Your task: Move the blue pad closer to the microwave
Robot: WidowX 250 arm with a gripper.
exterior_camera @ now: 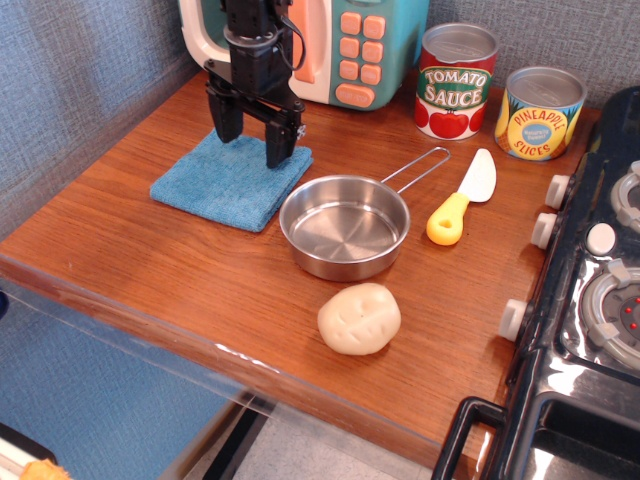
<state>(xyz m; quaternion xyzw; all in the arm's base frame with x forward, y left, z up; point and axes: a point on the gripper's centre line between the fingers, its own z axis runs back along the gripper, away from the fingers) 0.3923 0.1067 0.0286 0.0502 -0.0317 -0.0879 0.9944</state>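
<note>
The blue pad [228, 181] lies flat on the wooden counter, just left of the steel pan [345, 226] and a short way in front of the microwave [355, 45]. The microwave stands at the back, teal with an orange handle and buttons. My black gripper [253, 139] hangs above the pad's far edge, in front of the microwave door. Its two fingers are spread apart with nothing between them. The tips are at or just above the cloth; I cannot tell if they touch it.
A tomato sauce can [456, 80] and a pineapple can [540, 112] stand at the back right. A toy knife with a yellow handle [460, 200] lies right of the pan. A cream potato [359, 318] sits near the front. A toy stove [590, 300] borders the right side.
</note>
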